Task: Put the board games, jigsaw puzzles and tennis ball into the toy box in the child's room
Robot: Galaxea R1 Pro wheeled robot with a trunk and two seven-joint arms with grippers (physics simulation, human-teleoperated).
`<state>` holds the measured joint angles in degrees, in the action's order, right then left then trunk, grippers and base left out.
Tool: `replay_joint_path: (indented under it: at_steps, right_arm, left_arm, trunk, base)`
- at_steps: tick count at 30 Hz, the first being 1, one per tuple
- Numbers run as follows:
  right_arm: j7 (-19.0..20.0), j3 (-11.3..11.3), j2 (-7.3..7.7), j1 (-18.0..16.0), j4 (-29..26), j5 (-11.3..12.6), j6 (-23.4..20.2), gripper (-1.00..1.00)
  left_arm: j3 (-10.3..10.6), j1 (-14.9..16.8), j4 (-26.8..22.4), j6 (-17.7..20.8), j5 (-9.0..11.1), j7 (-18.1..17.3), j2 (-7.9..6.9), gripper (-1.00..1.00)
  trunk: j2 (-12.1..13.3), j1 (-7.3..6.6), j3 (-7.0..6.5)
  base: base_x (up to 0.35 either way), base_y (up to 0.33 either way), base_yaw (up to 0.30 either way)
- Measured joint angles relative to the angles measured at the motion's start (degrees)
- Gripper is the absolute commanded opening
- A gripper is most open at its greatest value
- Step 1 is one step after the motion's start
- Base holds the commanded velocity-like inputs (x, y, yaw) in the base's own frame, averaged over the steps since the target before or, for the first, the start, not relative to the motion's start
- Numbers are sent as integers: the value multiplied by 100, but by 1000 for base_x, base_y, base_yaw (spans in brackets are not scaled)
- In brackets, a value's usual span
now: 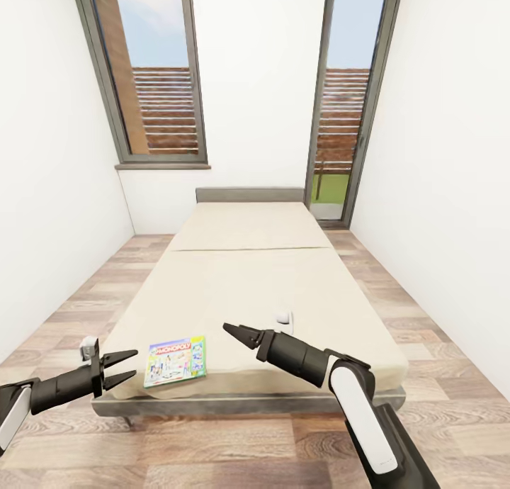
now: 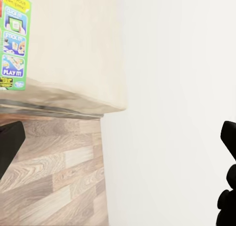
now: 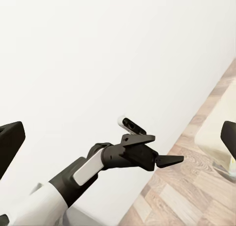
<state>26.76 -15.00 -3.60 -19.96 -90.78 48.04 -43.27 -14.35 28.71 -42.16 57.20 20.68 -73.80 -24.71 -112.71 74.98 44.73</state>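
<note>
1. Board game (image 1: 175, 360): flat on the bed (image 1: 248, 283), close to the foot edge, toward the corner nearest the left gripper (image 1: 134, 363). No toy box or table to be seen here.
2. Left gripper: wide open, holding nothing, level with the foot edge and just beside the box, not touching it. Right gripper (image 1: 230, 329): also open and empty, over the foot end of the bed, near the box's other side.
3. Likely risk: box thin and flat on a soft mattress, so little for the fingers to bite on. Coming down on top probably just presses it in. Pushing from the bed side could slide it over the foot edge onto the floor (image 1: 212, 439).
4. Second risk: both arms close around one small box. Reaching in together could knock the fingers against each other or the bed frame.
5. Small white thing (image 1: 283, 319) further up the bed, too small to identify. Could be missed if it belongs to the task.
6. Head view: gives the full bed, the box's printed top and both arms at once.
7. Left wrist view: adds the box's (image 2: 14, 39) edge close up, the bed corner, the floor below and the bare wall (image 2: 172, 88).
8. Right wrist view: adds the left gripper (image 3: 169, 160) from the side, open, against the wall.
</note>
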Motion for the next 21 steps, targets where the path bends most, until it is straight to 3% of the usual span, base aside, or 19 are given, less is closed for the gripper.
replay_joint_path:
  at_steps: [6,13,14,15,21]
  right_arm:
    - [194,158,73,16,-1,150,-25,100]
    - [420,383,278,235,-8,349,-61,100]
    - [850,1126,303,383,-9,933,-62,100]
    - [879,1319,312,420,-9,985,-61,100]
    - [924,1581,329,562,-10,1132,-53,100]
  left_arm:
    - [-4,0,-8,2,1,-3,-8,100]
    - [-4,0,-71,6,2,-4,-2,100]
    - [-2,-1,-89,9,4,-4,-1,100]
    - [-1,0,-95,9,3,-4,0,100]
    - [2,6,-113,10,4,-4,1,100]
  trunk:
    - [-241,132,108]
    - [-521,286,233]
    - [-562,308,252]
    - [-602,330,269]
    - [-842,461,377]
  base:
    - [0,0,0]
    - [0,0,0]
    - [0,0,0]
    - [0,0,0]
    - [0,0,0]
